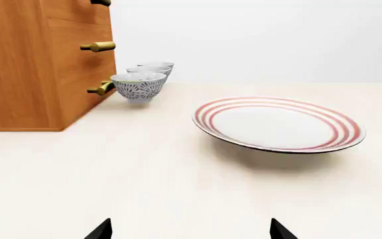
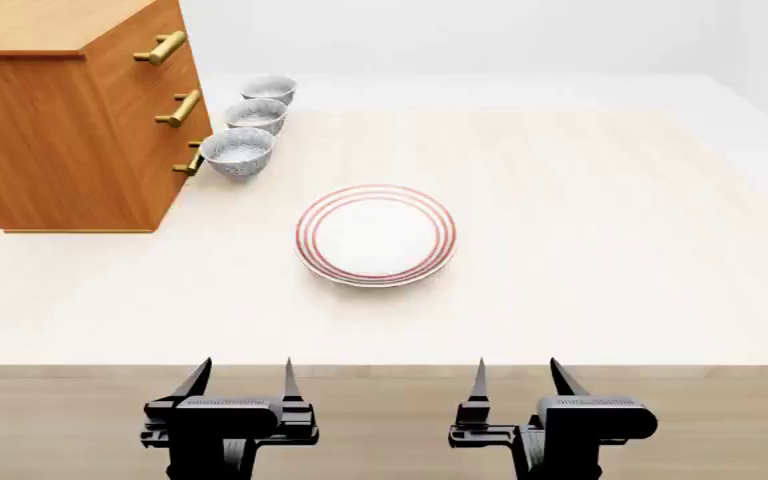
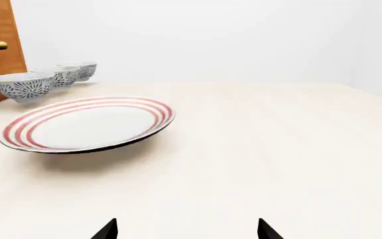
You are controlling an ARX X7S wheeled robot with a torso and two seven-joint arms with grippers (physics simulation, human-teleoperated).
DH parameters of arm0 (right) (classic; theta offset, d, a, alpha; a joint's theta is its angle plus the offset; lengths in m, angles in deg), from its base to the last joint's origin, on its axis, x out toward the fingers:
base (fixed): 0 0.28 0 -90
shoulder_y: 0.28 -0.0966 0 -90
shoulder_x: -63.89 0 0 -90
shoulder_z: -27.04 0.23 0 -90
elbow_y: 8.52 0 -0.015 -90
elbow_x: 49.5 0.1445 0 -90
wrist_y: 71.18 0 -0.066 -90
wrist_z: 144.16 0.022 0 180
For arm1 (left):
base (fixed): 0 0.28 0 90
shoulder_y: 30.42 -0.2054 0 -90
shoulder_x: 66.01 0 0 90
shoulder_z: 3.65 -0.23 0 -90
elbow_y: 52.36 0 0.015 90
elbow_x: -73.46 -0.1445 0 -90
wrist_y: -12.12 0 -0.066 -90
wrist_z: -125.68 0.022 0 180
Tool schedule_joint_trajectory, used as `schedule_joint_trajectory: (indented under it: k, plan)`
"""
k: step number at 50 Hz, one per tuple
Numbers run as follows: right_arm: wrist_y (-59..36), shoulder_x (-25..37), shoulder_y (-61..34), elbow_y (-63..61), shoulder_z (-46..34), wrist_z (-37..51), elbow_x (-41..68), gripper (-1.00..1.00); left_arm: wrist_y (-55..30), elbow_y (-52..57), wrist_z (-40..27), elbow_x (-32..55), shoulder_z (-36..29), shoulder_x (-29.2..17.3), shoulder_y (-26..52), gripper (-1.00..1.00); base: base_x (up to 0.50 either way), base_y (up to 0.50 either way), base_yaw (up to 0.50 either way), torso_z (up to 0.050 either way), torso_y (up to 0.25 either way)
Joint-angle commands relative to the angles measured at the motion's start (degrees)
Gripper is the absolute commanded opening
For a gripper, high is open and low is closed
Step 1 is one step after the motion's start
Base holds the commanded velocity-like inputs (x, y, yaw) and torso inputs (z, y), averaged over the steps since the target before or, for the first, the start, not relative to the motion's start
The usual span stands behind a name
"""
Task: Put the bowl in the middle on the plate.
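Observation:
Three patterned bowls stand in a row beside the wooden drawer unit. The bowl in the middle [image 2: 255, 116] [image 1: 149, 70] [image 3: 63, 74] sits between the near bowl [image 2: 236, 152] [image 1: 139, 86] and the far bowl [image 2: 267, 90]. The red-ringed white plate [image 2: 376, 235] [image 1: 278, 123] [image 3: 88, 123] lies flat on the table, nearer to me and right of the bowls. My left gripper [image 2: 243, 378] [image 1: 190, 230] is open at the table's front edge, with nothing between its fingers. My right gripper [image 2: 515, 377] [image 3: 187, 229] is open there too, well short of the plate.
A wooden drawer unit [image 2: 71, 110] with brass handles [image 2: 177, 108] stands at the back left, close against the bowls. The pale table [image 2: 624, 250] stretches wide to the right, with a white wall behind it.

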Motion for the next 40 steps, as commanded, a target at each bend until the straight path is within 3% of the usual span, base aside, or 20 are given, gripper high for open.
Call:
schedule_joint_trajectory:
  k: [1,14,30,40]
  plan:
    - [-0.4,0.9,-0.1,0.1,-1.0,1.5,0.7,1.00,-0.4,0.2,-1.2,0.7,-1.0,-0.9,0.0,1.00,0.00,0.00,0.00,0.000,0.000]
    - [-1.1,3.1,0.2,-2.5,-3.0,4.4,2.2,1.00,-1.4,2.9,-4.1,1.3,-3.0,-3.6,-0.2,1.00,0.00,0.00,0.00,0.000,0.000]
    - [-14.3,5.8,4.8,-30.3,-3.3,6.6,4.1,1.00,-13.3,29.8,-6.9,2.6,-1.8,-5.8,-5.4,1.00,0.00,0.00,0.00,0.000,0.000]
    - [-16.4,6.9,5.4,-35.4,-4.0,7.4,4.8,1.00,-15.2,35.1,-8.2,3.8,-1.4,-6.6,-6.4,1.00,0.00,0.00,0.00,0.000,0.000]
